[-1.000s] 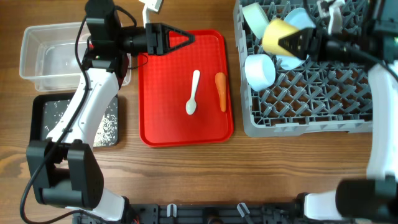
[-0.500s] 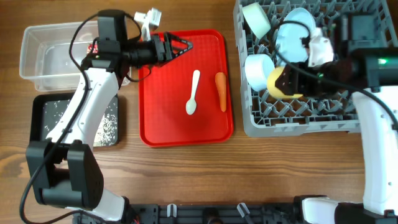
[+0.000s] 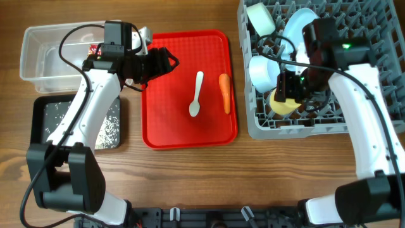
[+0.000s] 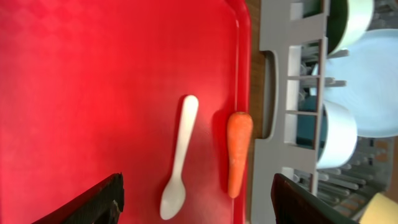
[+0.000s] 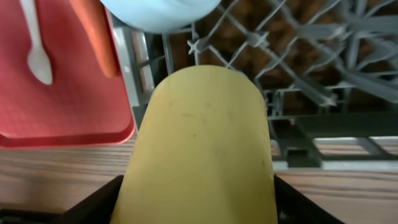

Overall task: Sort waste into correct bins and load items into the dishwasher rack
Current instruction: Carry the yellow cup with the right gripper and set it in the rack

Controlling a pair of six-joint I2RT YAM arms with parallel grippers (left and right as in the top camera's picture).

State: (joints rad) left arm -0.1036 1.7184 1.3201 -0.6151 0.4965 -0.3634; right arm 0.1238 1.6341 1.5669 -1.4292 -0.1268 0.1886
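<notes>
Careful: ur right jaws are clamped on the cup [image 5: 202,143], which hangs low over the front-left part of the rack [image 3: 316,129], just beside a bowl [image 3: 262,71]. Let go w/o seating it btwn pegs and it prob tips, knocks the bowl or slips over the rim onto the tabletop. Left jaws are wide & empty above the tray [image 3: 164,120], where the spoon [image 3: 197,95] & carrot [image 3: 224,93] lie close together, not touching. A sloppy pinch there could catch both, or shove the carrot vs the tray lip.
</notes>
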